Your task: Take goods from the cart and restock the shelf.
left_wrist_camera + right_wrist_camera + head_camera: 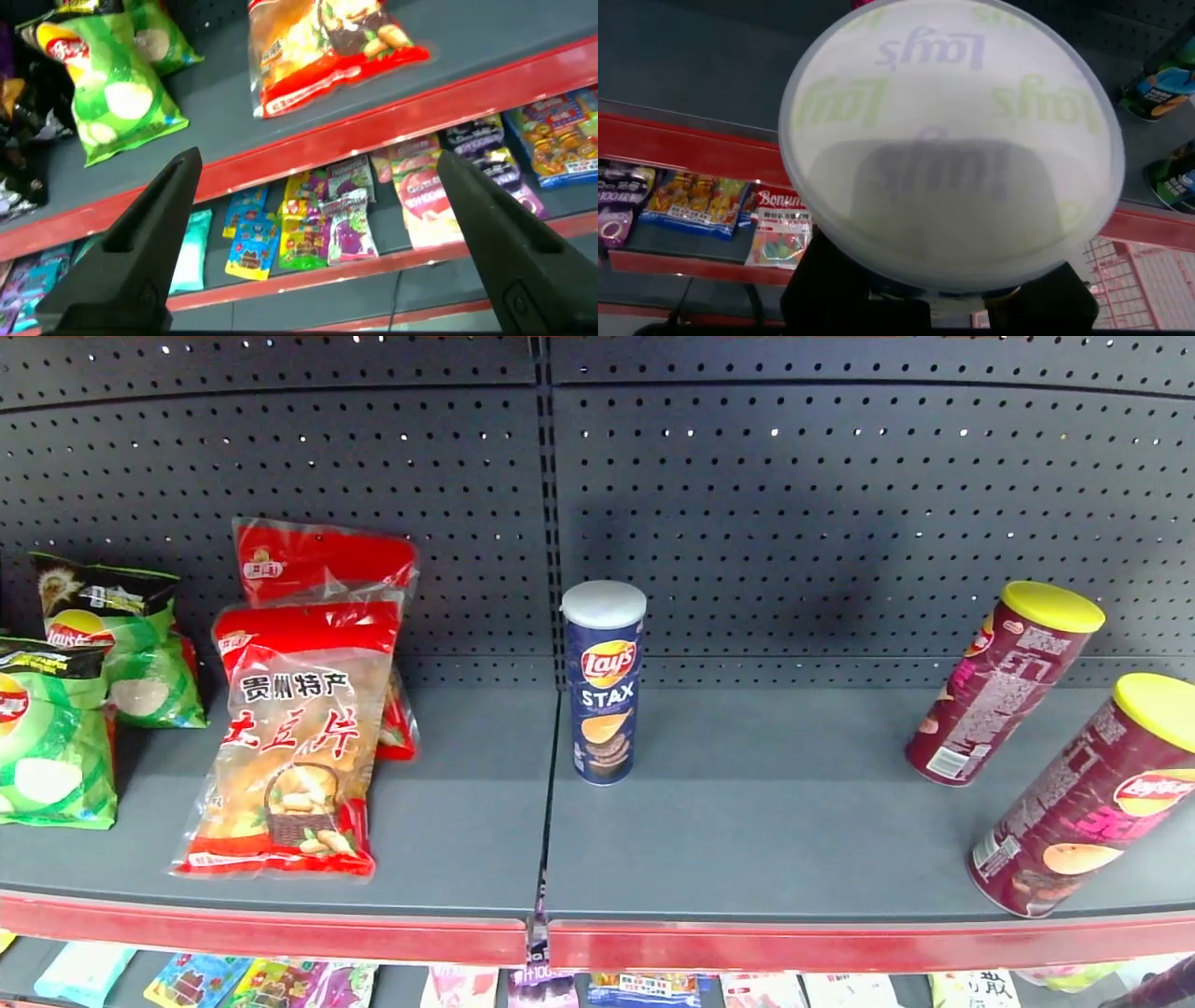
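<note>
A chip can with a translucent white lid (952,140) fills the right wrist view end-on, held before the grey shelf (682,56). My right gripper (934,303) is shut on the chip can, its dark fingers (831,294) showing on either side below the lid. My left gripper (318,159) is open and holds nothing, in front of the shelf's red front edge (374,117). On the shelf (747,821) a blue chip can (604,683) stands upright in the middle. Two maroon cans with yellow lids (1004,683) (1092,798) stand at the right.
Red snack bags (294,747) and green chip bags (56,737) fill the shelf's left part. A lower shelf holds several small packets (327,219). A pink wire cart (1148,289) shows beside the right arm. Bare shelf lies either side of the blue can.
</note>
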Motion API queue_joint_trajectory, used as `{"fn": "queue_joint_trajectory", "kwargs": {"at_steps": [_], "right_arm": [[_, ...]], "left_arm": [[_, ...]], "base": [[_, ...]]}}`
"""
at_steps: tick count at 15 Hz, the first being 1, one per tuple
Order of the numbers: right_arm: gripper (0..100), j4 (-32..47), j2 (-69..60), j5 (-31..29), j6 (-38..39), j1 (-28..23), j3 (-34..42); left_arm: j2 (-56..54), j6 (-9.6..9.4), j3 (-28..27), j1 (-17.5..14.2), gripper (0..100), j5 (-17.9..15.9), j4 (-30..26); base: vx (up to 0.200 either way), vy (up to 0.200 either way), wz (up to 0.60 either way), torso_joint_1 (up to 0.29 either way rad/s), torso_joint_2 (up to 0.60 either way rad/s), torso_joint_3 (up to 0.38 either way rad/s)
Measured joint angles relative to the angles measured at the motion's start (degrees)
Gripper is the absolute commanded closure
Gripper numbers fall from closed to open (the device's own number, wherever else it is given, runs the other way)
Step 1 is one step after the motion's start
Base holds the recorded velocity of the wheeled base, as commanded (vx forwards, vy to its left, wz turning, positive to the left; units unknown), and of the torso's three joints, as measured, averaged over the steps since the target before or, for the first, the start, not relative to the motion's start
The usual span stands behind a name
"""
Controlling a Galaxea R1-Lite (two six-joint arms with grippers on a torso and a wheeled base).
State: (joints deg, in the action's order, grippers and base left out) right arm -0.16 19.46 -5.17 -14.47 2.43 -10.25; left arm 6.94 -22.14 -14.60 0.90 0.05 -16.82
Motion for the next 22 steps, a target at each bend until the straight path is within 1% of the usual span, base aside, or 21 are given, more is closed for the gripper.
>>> {"fn": "queue_joint_trajectory", "kwargs": {"at_steps": [3,5,6,8,10,12,14,15,16,17,18,19,20,22], "right_arm": [[100,0.02,-0.11,-0.11,0.00,0.07,0.69],[100,-0.09,-0.66,-0.16,0.05,-0.09,1.30],[100,-0.16,-1.05,-0.09,0.22,-0.11,1.46],[100,-0.41,-2.01,2.94,1.32,0.29,1.33],[100,-0.22,-3.10,4.00,2.65,0.49,0.78],[100,0.00,-3.72,5.71,4.11,1.01,0.17],[100,0.82,-3.63,10.14,8.35,2.41,-0.85],[100,3.06,-3.43,10.63,8.86,2.89,-1.78],[100,5.95,-3.21,11.90,9.61,3.39,-3.36],[100,8.64,-3.08,13.37,10.37,4.32,-4.71],[100,9.62,-2.90,13.90,10.64,5.03,-5.75],[100,10.09,-2.67,14.01,10.70,5.58,-6.36],[100,10.08,-2.38,14.01,10.78,5.86,-6.72],[100,10.09,-1.96,13.98,11.22,5.97,-6.94]], "left_arm": [[0.02,-0.06,-0.05,-0.05,0,-0.02,0.05],[0.52,-1.17,-0.39,0.50,0,-0.67,0.27],[1.24,-1.65,-0.72,1.27,0,-1.82,0.40],[3.64,-2.52,-1.71,2.15,0,-3.63,1.15],[9.29,-2.41,-4.11,2.54,0,-6.96,3.33],[17.37,-1.56,-7.97,2.78,0,-9.92,6.27],[27.54,-0.28,-13.01,3.80,0,-13.76,10.26],[32.59,1.12,-15.65,5.49,0,-16.08,11.68],[37.77,3.83,-18.71,8.66,0,-18.58,12.92],[42.64,6.52,-21.75,11.97,0,-20.10,13.60],[47.53,8.51,-24.75,14.86,0,-21.31,14.29],[52.59,9.80,-27.84,17.42,0,-22.16,15.38],[57.53,9.85,-30.46,19.47,0,-22.71,17.29],[67.12,9.31,-34.58,22.49,0,-23.36,21.66]], "base": [[0.000,0.000,0.00,0.000,0.00,0.000],[0.000,0.000,0.00,0.000,0.00,0.000],[0.000,0.000,0.00,0.000,0.00,0.000],[0.000,0.000,0.00,0.000,0.00,0.000],[0.000,0.000,0.00,0.000,0.00,0.000],[0.000,0.000,0.00,0.000,0.00,0.000],[0.000,0.000,0.00,0.000,0.00,0.000],[0.000,0.000,0.00,0.000,0.00,0.000],[0.000,0.000,0.00,0.000,0.00,0.000],[0.000,0.000,0.00,0.000,0.00,0.000],[0.000,0.000,0.00,0.000,0.00,0.000],[0.000,0.000,0.00,0.000,0.00,0.000],[0.000,0.000,0.00,0.000,0.00,0.000],[0.000,0.000,0.00,0.000,0.00,0.000]]}}
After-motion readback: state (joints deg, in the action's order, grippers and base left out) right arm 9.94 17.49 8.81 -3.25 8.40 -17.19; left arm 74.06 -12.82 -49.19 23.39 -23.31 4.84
